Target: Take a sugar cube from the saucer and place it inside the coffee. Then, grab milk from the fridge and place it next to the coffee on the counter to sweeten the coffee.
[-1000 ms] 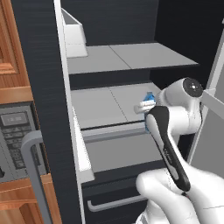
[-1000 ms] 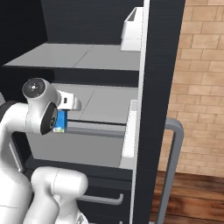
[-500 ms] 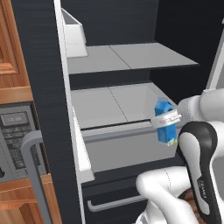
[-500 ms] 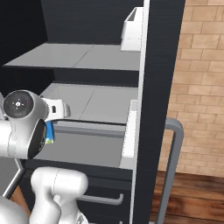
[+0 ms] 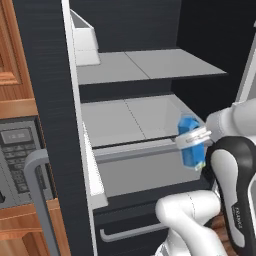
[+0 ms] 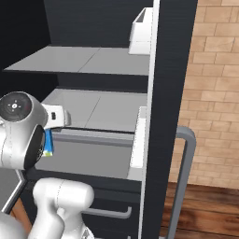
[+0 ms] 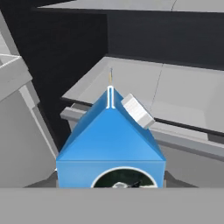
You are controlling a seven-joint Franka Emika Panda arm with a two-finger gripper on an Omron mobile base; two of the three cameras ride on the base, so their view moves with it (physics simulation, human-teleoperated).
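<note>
End effector [image 5: 192,141] pinching milk [image 5: 190,145] – carton upright, in front of fridge [image 5: 45,100] lower shelf [image 5: 130,117], w/ door open.

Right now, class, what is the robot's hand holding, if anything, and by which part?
The hand holds the small blue gable-top milk carton, gripped across its upper body.

Milk [image 7: 110,144] sits bottom centre, close up: blue gable top with the ridge pointing away, small white cap on its right slope, round label partly cut off by the lower edge. Behind it, the fridge [image 7: 65,39] interior: dark back wall, a grey lower shelf [image 7: 175,94] with its front edge running just beyond the carton, and a second grey shelf [image 7: 144,5] along the top edge.
</note>
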